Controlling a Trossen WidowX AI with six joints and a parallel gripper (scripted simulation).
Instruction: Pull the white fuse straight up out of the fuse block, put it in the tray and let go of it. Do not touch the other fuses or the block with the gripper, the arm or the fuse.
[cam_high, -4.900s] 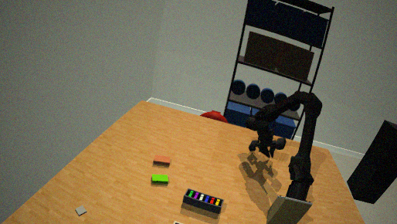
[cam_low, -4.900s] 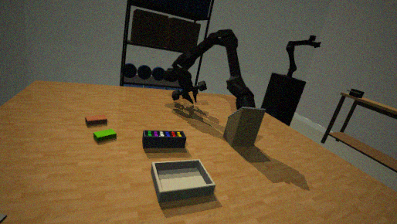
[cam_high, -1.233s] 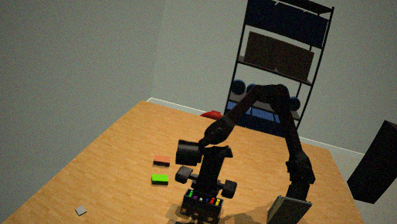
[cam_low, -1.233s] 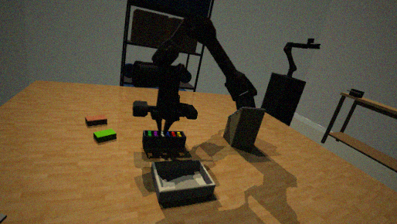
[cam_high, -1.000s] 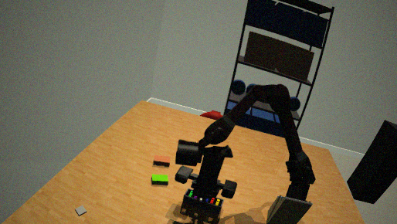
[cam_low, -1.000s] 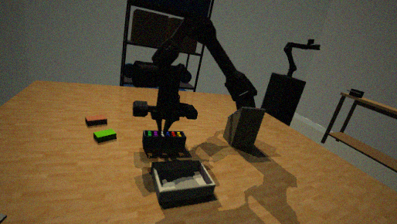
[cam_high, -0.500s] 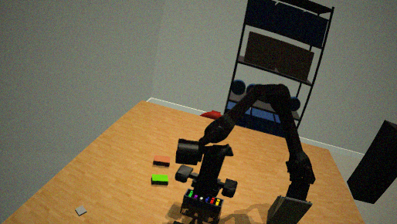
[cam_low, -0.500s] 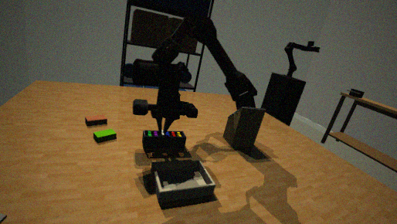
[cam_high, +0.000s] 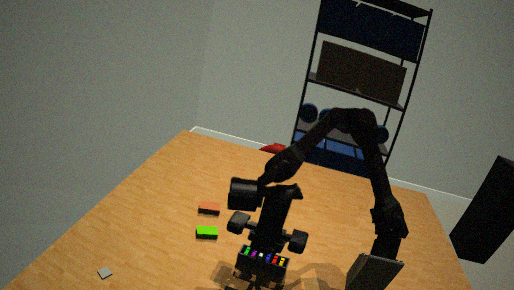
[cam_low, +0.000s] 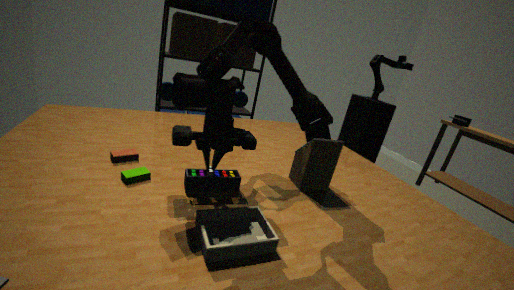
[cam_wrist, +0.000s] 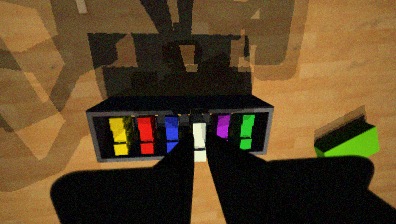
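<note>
My gripper (cam_low: 211, 167) (cam_wrist: 199, 138) is shut on the white fuse (cam_high: 261, 255) (cam_low: 210, 171) (cam_wrist: 199, 134), one finger on each side. The white fuse shows slightly higher than its neighbours; whether its lower end is clear of the slot is hidden. The black fuse block (cam_high: 262, 268) (cam_low: 212, 187) stands upright below the fingers. It holds yellow (cam_wrist: 119, 131), red (cam_wrist: 145, 130), blue (cam_wrist: 171, 129), purple (cam_wrist: 223, 127) and green (cam_wrist: 247, 128) fuses. The fingers hang close to the blue and purple ones; contact cannot be told. The grey-rimmed tray (cam_low: 242, 244) stands in front of the block.
A green-topped block (cam_high: 207, 231) (cam_low: 135, 173) (cam_wrist: 351, 143) and an orange-topped block (cam_high: 209, 207) (cam_low: 124, 154) lie left of the fuse block in the top and exterior views. A small grey tile (cam_high: 104, 272) lies farther left. The arm's grey base housing (cam_low: 320, 165) stands at the right.
</note>
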